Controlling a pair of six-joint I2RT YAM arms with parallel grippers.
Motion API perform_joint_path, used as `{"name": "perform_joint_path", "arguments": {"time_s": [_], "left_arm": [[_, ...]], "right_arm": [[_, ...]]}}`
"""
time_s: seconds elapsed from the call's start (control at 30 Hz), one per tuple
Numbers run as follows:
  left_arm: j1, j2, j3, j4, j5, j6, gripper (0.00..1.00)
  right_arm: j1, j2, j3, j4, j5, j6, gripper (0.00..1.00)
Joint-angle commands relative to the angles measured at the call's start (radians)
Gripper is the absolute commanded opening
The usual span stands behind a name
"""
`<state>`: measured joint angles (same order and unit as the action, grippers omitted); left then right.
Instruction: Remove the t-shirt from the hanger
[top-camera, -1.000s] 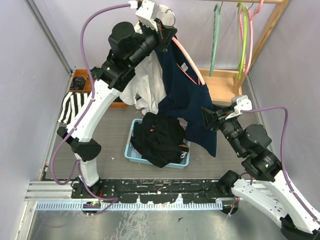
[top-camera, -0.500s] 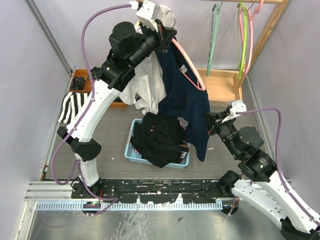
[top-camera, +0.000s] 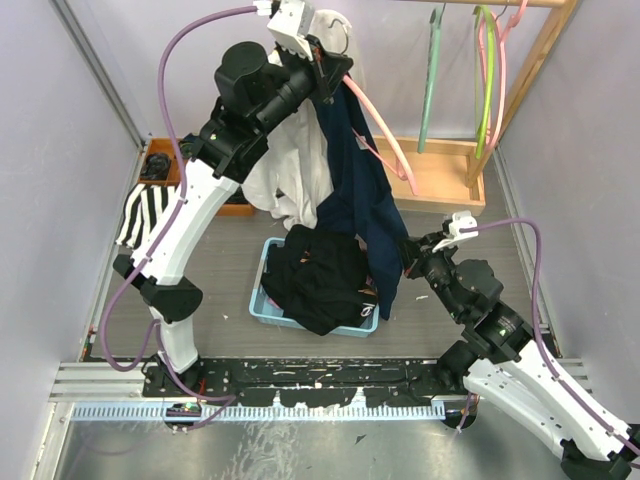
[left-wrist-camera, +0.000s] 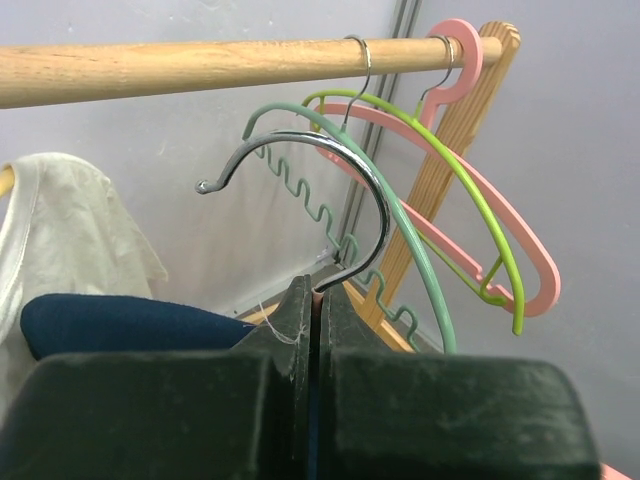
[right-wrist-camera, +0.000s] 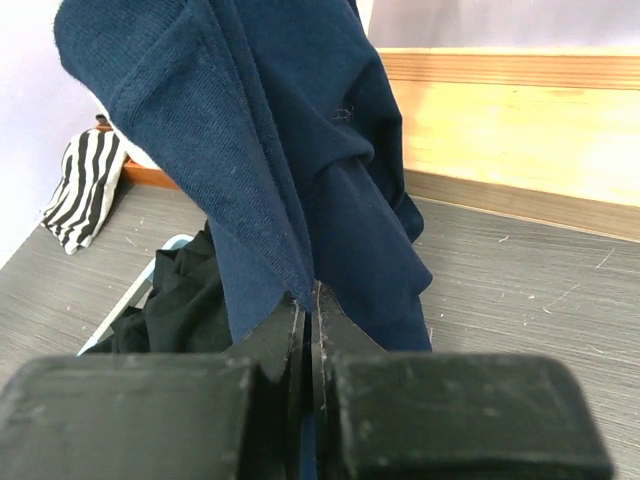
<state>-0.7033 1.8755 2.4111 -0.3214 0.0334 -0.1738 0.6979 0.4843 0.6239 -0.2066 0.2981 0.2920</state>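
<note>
The blue t-shirt (top-camera: 362, 200) hung down from the pink hanger (top-camera: 385, 138), up high. The left gripper (left-wrist-camera: 315, 300) squeezed tight on the hanger's metal hook (left-wrist-camera: 378, 200). The right gripper (right-wrist-camera: 308, 300) pinched the t-shirt's low edge.

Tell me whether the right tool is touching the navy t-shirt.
Touching. The right wrist view shows the right tool shut on the navy t-shirt, its edge pinched between the jaws.
</note>
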Motion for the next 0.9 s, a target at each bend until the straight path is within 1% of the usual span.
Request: {"name": "perform_joint_path", "arguments": {"time_s": [0.0,0.1,0.13,0.2,0.27,0.3,0.37,0.47,0.6,0.7,0.87], "left_arm": [[0.013,-0.038,0.041,0.099,-0.006,-0.005,0.0],[0.014,-0.058,-0.016,0.118,0.023,-0.02,0.0],[0.013,-0.069,-0.038,0.127,0.034,-0.028,0.0],[0.014,-0.09,-0.091,0.149,0.062,-0.048,0.0],[0.013,-0.121,-0.163,0.189,0.106,-0.068,0.0],[0.012,-0.139,-0.21,0.219,0.126,-0.076,0.0],[0.01,-0.166,-0.278,0.252,0.135,-0.079,0.0],[0.006,-0.188,-0.329,0.255,0.138,-0.074,0.0],[-0.002,-0.206,-0.371,0.245,0.146,-0.058,0.0],[-0.02,-0.213,-0.405,0.229,0.138,-0.031,0.0],[-0.045,-0.212,-0.458,0.225,0.107,-0.01,0.0]], "right_arm": [[0.001,0.002,0.004,0.022,0.019,0.031,0.01],[0.001,0.009,0.025,0.022,0.028,0.014,0.04],[0.001,0.012,0.036,0.021,0.034,0.006,0.08],[0.001,0.013,0.065,0.014,0.046,-0.022,0.21],[0.001,0.016,0.108,0.0,0.077,-0.053,0.39],[0.001,0.019,0.131,-0.011,0.103,-0.071,0.45],[0.0,0.029,0.19,-0.038,0.176,-0.099,0.52],[0.0,0.041,0.269,-0.072,0.272,-0.153,0.55],[0.0,0.048,0.351,-0.061,0.33,-0.222,0.59],[0.0,0.062,0.404,-0.037,0.318,-0.264,0.59],[0.0,0.113,0.487,-0.005,0.234,-0.295,0.59]]}}
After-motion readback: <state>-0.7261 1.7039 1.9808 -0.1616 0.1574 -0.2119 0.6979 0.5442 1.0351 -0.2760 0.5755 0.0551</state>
